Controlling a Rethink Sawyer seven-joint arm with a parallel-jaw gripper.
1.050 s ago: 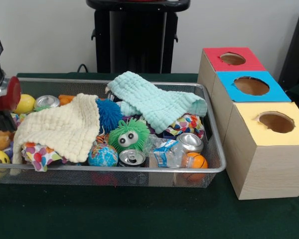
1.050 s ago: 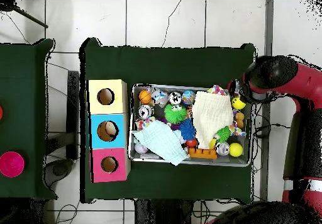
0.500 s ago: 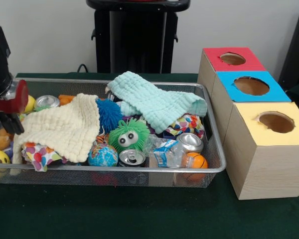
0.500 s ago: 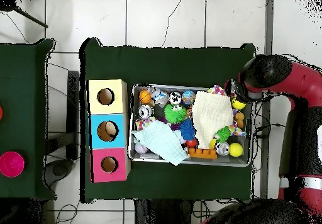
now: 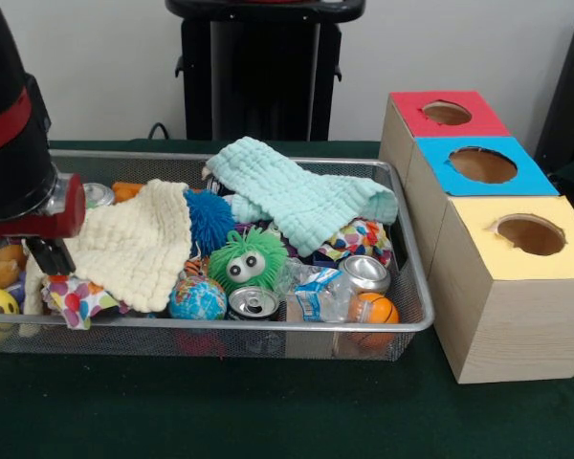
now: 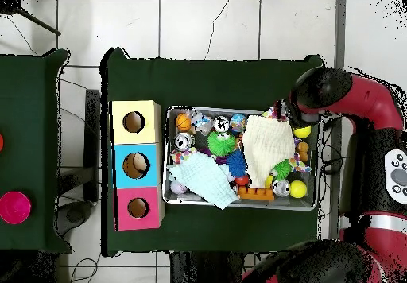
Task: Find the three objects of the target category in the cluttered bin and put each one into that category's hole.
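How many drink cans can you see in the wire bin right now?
3. One can at the front rim, one right of it by the plastic bottle, one far left beside the arm. Cloths may hide more.

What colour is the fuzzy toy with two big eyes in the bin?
Green. The fuzzy toy shows best in the front view.
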